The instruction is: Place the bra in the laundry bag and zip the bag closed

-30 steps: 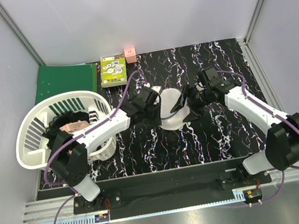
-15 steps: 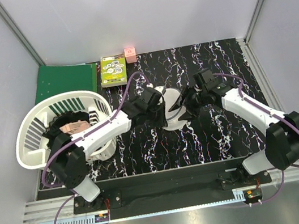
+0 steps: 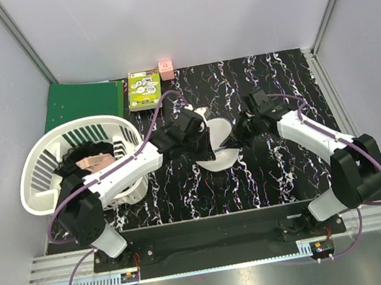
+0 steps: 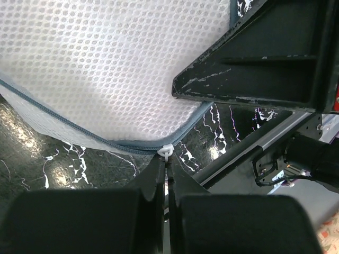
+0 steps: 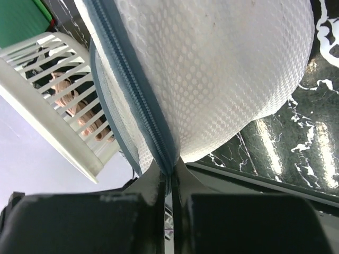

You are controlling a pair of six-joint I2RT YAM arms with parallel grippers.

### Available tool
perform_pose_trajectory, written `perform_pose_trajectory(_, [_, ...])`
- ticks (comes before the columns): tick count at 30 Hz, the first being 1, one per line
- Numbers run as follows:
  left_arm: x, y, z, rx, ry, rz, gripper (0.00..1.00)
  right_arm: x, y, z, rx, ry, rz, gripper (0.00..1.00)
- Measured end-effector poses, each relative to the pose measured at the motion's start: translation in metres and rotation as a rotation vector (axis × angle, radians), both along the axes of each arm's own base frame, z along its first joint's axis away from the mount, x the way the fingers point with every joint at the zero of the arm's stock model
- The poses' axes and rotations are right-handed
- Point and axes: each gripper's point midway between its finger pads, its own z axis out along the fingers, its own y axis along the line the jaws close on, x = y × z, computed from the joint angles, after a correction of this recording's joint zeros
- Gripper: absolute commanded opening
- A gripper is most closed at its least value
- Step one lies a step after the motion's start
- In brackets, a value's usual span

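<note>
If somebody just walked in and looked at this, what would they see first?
The white mesh laundry bag in the middle of the black marbled table catches the eye first. It is pinched from both sides, with the left gripper and the right gripper each shut on its grey zipper edge. Next comes the big white slatted basket at the left, with a pink garment inside.

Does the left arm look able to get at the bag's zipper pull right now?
Likely yes: the left gripper has its shut tips meeting right at the white pull on the rim of the bag, with nothing in between. The right gripper pinches the bag elsewhere.
</note>
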Motion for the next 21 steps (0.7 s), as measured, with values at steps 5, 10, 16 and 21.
perform_pose_trajectory(5, [0.016, 0.021, -0.006, 0.025, 0.023, 0.053, 0.00, 0.002, -0.006, 0.002, 0.016, -0.070, 0.109, 0.00])
perform_pose_trajectory(10, [0.041, 0.061, -0.015, 0.082, 0.040, 0.133, 0.00, 0.007, -0.008, 0.008, 0.038, -0.184, 0.260, 0.00])
perform_pose_trajectory(16, [0.032, 0.067, -0.013, 0.101, 0.048, 0.096, 0.00, 0.009, -0.002, 0.014, 0.059, -0.262, 0.398, 0.22])
perform_pose_trajectory(21, [0.018, 0.052, 0.005, 0.032, 0.049, 0.068, 0.00, 0.031, 0.002, 0.016, 0.025, -0.246, 0.416, 0.67])
